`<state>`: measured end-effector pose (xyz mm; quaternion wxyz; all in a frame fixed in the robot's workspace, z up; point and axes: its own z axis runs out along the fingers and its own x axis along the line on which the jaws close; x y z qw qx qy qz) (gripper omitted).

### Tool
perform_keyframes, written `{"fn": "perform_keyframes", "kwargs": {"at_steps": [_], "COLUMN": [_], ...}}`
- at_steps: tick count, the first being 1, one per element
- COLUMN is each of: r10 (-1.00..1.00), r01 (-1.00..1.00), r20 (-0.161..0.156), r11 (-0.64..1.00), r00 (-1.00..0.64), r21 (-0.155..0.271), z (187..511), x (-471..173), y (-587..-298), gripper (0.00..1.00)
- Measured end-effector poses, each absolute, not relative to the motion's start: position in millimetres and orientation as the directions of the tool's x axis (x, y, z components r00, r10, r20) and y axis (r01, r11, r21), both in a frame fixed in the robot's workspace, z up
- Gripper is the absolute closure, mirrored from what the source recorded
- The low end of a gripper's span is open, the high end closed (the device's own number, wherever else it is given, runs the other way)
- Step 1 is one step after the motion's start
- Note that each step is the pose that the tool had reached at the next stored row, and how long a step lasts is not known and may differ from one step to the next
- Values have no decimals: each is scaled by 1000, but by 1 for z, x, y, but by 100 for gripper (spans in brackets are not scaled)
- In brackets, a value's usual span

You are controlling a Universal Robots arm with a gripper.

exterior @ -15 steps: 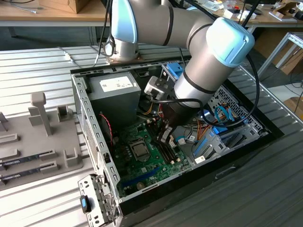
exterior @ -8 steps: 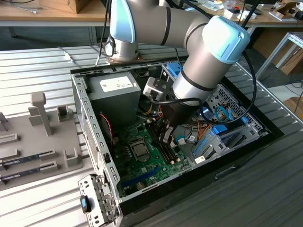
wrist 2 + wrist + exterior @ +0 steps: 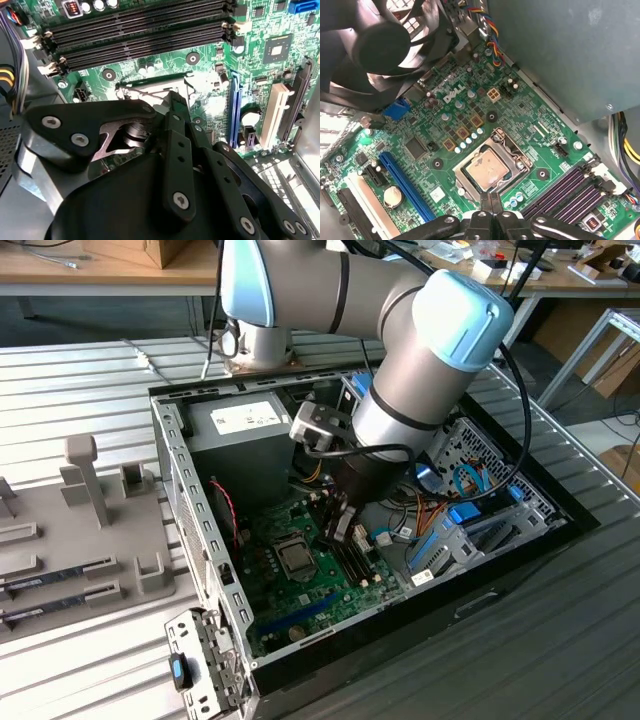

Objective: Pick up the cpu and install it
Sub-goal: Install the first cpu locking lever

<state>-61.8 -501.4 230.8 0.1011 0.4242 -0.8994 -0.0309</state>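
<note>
Already the cpu (image 3: 487, 169) sits socketed, closed fingers (image 3: 490, 202) just beside.

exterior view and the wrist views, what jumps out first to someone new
The grey arm with blue caps reaches into the open computer case on the ribbed metal table. Its gripper, fingers together, hangs just over the green motherboard. Close by the fingertips in the first wrist view, the square silvery cpu lies in its socket.
</note>
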Motion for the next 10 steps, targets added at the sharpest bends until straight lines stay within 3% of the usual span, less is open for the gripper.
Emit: {"fn": "perform_keyframes", "kwargs": {"at_steps": [10], "r10": [-769], "r01": [-757], "r20": [155], "r11": [638], "r00": [-620], "r21": [141], "z": [234], "x": [-64], "y": [-501], "gripper": [89]}}
